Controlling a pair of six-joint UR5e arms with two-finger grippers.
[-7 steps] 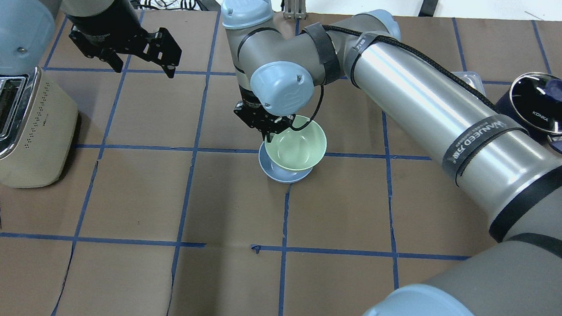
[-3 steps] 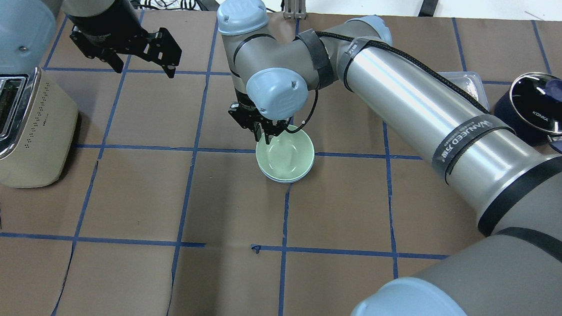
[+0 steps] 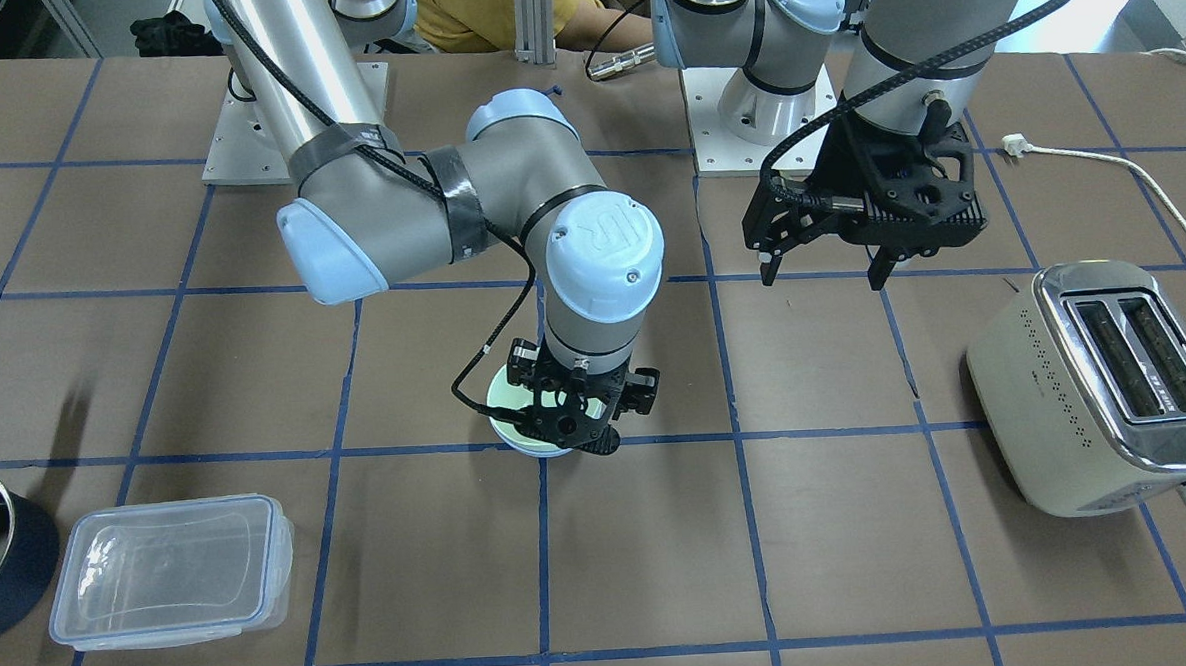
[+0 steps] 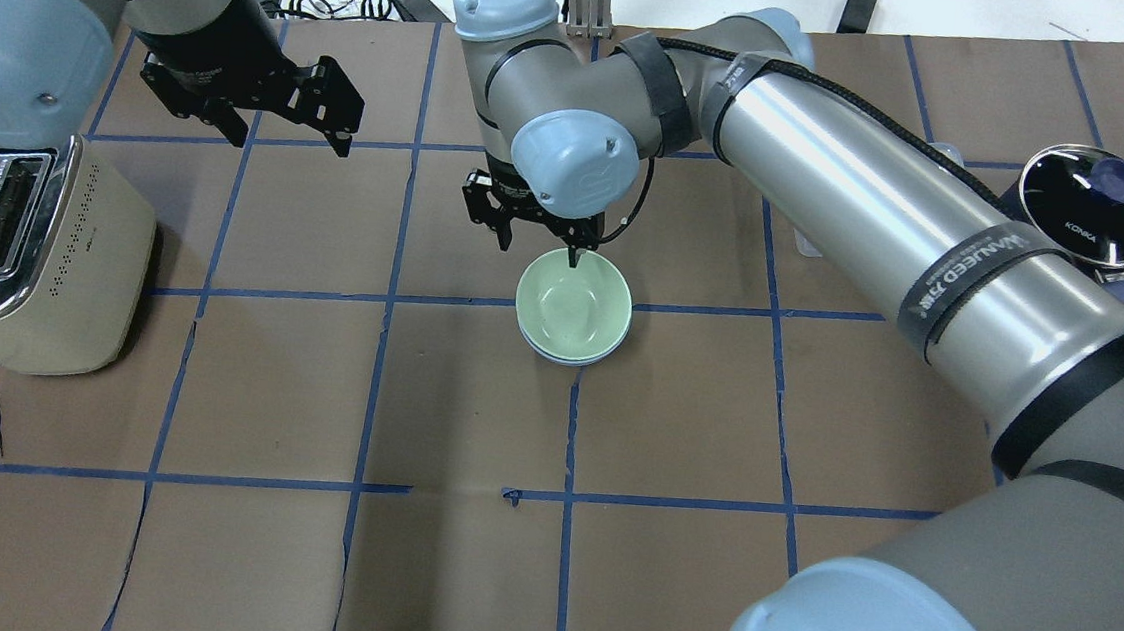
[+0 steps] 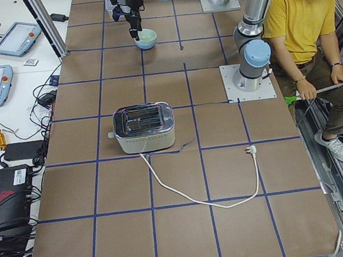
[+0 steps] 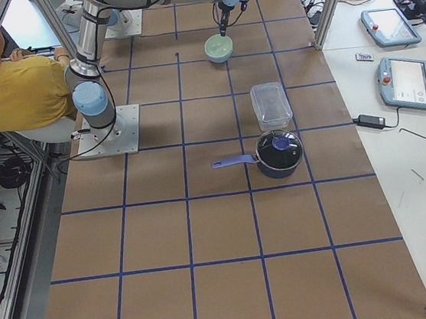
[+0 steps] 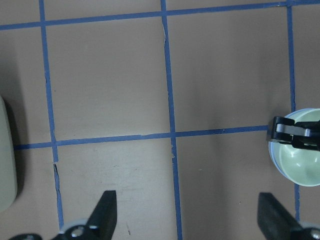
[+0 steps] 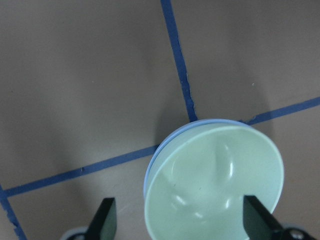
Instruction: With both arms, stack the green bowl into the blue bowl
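Note:
The green bowl [image 4: 574, 306] sits nested inside the blue bowl [image 4: 545, 352], of which only a thin rim shows, near the table's middle. My right gripper [image 4: 539, 246] is open and empty, just above the bowls' far-left rim. In the right wrist view the green bowl [image 8: 215, 180] lies between the spread fingers, with the blue bowl's rim [image 8: 150, 167] at its left. In the front view my right gripper [image 3: 577, 424] hides most of the green bowl [image 3: 504, 397]. My left gripper [image 4: 287, 133] is open and empty, hovering far left of the bowls.
A cream toaster [image 4: 25, 253] stands at the left edge, its cord [image 5: 200, 195] trailing over the table. A dark pot with a glass lid [image 4: 1092, 207] and a clear plastic container [image 3: 168, 567] stand at the right. A person in yellow [image 5: 309, 13] sits beside the robot base.
My right gripper lowered the tilted green bowl into the blue bowl, let go of it, opened and rose slightly. My left gripper has not moved.

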